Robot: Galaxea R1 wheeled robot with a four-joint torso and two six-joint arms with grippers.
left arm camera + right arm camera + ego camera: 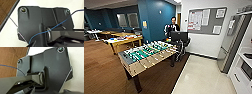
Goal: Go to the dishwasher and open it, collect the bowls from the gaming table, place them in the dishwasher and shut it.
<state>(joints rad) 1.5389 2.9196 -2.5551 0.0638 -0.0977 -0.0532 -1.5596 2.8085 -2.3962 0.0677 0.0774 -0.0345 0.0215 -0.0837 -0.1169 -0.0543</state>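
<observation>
1. Foosball table [147,56] with a green field and rods stands in the middle of the head view, on the wood-look floor [101,70], beside the pale tiled floor [201,77].
2. Behind it, a long table with a yellow rim [125,40] (the gaming table) carries small coloured items, too blurred to name as bowls.
3. A person [172,27] stands at the far end of the foosball table, behind a dark monitor [179,36].
4. A tall steel refrigerator [231,45] and white cabinets [241,75] line the right side.
5. A grey notice board [206,20] hangs on the white wall.
6. Whether the fingers of either gripper are released or clenched, I cannot tell.
</observation>
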